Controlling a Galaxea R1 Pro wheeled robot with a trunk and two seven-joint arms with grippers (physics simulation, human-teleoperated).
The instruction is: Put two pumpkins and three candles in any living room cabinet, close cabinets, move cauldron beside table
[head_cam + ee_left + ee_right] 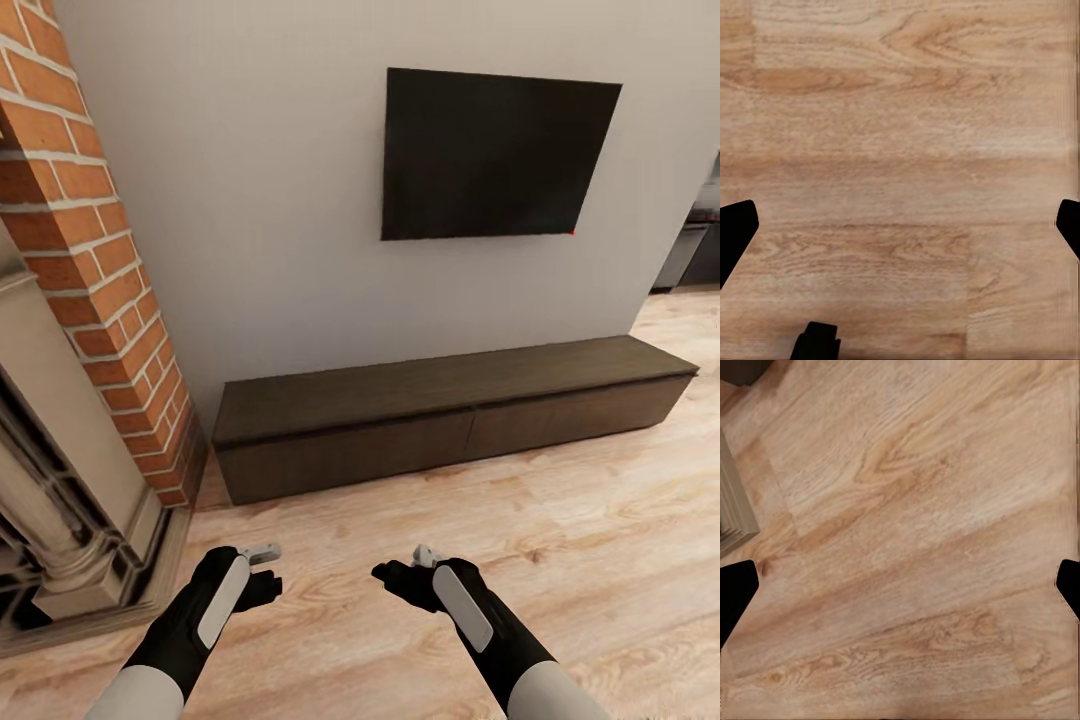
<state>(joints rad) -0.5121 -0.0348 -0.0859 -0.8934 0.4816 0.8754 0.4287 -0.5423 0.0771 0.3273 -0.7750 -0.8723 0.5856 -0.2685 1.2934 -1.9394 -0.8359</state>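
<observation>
The cabinet (450,415) stood against the far wall (270,200), long, low and dark brown, with all its drawer fronts flush and shut and nothing on its top. Above it a black screen (495,155) hung on the wall. At the left rose a red brick chimney (85,250) with a pale stone fireplace (60,480) at its foot, just beside the cabinet's left end. At the far right a dark kitchen unit (695,250) showed past the wall's edge. The floor (600,560) was light wood plank, running from the cabinet's base to the near edge. Both arms reached forward low over that floor, well apart from the cabinet. The left hand (262,570) hung near the fireplace's corner, and the right hand (405,575) hung beside it toward the middle, their tips turned toward each other. In the left wrist view the left hand's fingers (735,232) stood spread wide at the two edges, with bare planks (900,150) between them and nothing gripped. In the right wrist view the right hand's fingers (736,592) were spread just as wide over bare planks (915,547), empty, with a corner of the fireplace base (735,510) at one side.
</observation>
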